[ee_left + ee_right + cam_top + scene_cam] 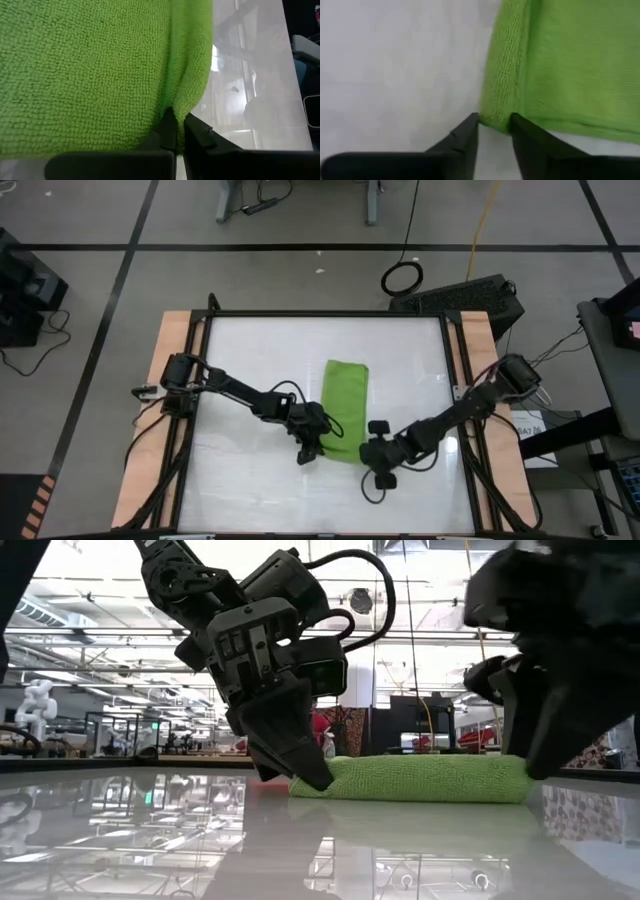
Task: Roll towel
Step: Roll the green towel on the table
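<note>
The lime-green towel [345, 405] lies on the white table, folded into a long strip running from the far side to the near side; in the low view the towel [420, 780] shows as a low thick band. My left gripper [310, 447] is at its near left corner, shut on the cloth. My right gripper [381, 460] is at the near right corner. In the right wrist view my right gripper [495, 122] is open, with the towel's corner [496, 117] at the gap between the fingertips. My left gripper pinches a raised fold at the towel's side edge [176, 102] between its two fingertips, slanting down from the table's left; one layer or several, I cannot tell. The rest of the towel lies flat on the table. My right gripper: its fingers [467, 130] stand either side of the towel's corner, and I cannot tell whether they touch it.
A black frame [203, 370] and wooden side boards [170, 350] border the white table [260, 350]. Cables trail along both arms. Bare surface lies to the far side and to the left of the towel.
</note>
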{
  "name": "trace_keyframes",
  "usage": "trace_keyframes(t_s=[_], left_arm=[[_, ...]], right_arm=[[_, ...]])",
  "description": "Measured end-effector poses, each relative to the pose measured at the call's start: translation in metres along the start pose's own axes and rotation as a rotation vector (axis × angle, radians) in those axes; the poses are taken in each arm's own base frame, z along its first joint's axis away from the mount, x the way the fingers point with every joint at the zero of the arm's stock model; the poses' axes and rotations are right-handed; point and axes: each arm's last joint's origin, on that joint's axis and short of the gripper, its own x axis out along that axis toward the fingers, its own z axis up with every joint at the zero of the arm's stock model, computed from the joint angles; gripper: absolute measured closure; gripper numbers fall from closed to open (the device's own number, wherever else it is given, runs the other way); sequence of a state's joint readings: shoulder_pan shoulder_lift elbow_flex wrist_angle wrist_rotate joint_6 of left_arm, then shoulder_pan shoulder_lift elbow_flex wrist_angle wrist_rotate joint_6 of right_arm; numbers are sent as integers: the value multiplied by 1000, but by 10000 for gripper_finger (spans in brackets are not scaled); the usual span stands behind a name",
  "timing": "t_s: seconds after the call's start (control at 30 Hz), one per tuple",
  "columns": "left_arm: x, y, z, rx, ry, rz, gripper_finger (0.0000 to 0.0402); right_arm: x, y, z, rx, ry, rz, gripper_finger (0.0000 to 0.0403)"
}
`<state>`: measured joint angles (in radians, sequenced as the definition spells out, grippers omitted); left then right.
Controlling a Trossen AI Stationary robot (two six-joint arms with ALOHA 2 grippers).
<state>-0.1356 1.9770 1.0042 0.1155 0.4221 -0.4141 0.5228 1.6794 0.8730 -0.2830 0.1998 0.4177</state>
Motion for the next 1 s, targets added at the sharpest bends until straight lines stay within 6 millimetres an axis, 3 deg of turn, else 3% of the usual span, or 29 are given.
trace_keyframes(t_s=[0.2,0.37,0.5,0.77,1.0], left_arm=[[0,1,0,-20,-1,2,391],[-2,4,2,-33,-6,7,391],[-3,7,3,-42,-9,6,391],[-5,9,4,-48,-10,0,391],[-5,9,4,-48,-9,-4,391]], right_arm=[[-8,24,-12,-251,-72,-150,222],[-17,47,-24,-479,-173,-309,219],[-13,60,-29,-587,-203,-320,228],[16,64,-36,-684,-165,-347,238],[19,59,-34,-685,-164,-406,238]])
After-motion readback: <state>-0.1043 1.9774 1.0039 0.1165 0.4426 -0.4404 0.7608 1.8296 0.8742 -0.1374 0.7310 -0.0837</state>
